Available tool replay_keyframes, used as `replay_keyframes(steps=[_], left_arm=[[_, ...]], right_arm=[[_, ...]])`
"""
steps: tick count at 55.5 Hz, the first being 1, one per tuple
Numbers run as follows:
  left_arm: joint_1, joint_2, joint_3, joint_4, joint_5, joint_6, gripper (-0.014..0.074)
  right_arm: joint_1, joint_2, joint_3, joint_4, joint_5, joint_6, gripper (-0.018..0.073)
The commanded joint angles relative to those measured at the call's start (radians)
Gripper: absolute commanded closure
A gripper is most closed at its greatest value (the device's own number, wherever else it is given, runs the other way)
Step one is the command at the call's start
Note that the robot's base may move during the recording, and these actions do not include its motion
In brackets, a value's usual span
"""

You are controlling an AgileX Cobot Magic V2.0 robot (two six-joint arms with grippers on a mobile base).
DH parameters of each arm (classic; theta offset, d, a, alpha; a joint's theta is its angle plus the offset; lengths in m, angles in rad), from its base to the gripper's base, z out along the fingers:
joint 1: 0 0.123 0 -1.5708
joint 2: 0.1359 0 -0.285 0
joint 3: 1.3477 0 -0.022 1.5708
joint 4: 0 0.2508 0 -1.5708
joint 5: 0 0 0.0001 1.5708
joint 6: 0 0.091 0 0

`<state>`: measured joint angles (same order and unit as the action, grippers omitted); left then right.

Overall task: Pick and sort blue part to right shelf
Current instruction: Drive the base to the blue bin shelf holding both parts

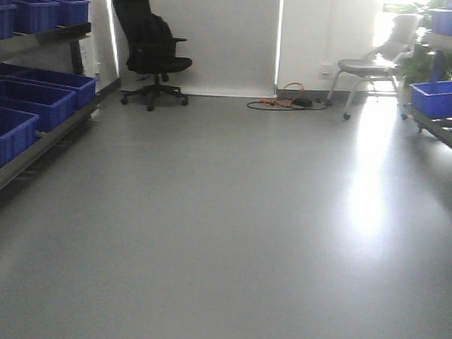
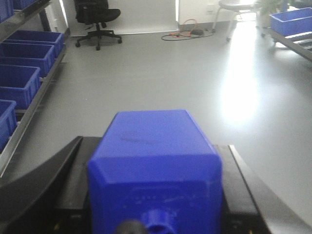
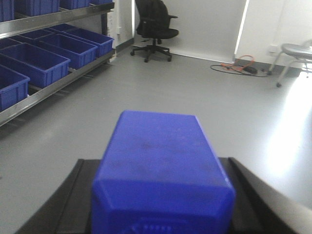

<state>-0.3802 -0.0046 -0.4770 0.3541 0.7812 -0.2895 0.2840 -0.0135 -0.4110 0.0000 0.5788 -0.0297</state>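
In the left wrist view a blue box-shaped part point(image 2: 153, 161) sits between the two black fingers point(image 2: 53, 180) of my left gripper point(image 2: 152, 151), which is shut on it. In the right wrist view a second blue part point(image 3: 161, 165) sits between the black fingers point(image 3: 253, 195) of my right gripper point(image 3: 158, 161), which is shut on it. Both parts are held above the grey floor. The right shelf point(image 1: 445, 132) with a blue bin point(image 1: 441, 98) stands at the right edge of the front view. Neither gripper shows in the front view.
A left shelf point(image 1: 39, 142) holds several blue bins point(image 1: 26, 101). A black office chair point(image 1: 150, 50) stands at the far wall. A grey chair point(image 1: 369, 67) and cables on the floor point(image 1: 289, 103) lie ahead to the right. Grey floor point(image 1: 223, 229) stretches between the shelves.
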Motion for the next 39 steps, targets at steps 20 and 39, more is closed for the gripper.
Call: replay_keyframes(steps=[20,39], left_arm=[[0.000,-0.012,-0.025,0.016,-0.092,-0.010,0.0260],[0.000,-0.012,-0.025,0.016,-0.092,-0.010,0.0260]], right_arm=[[-0.002,-0.007,-0.028,-0.008,-0.098,0.000,0.0385],[-0.002,-0.007,-0.028,-0.008,-0.098,0.000,0.0385]])
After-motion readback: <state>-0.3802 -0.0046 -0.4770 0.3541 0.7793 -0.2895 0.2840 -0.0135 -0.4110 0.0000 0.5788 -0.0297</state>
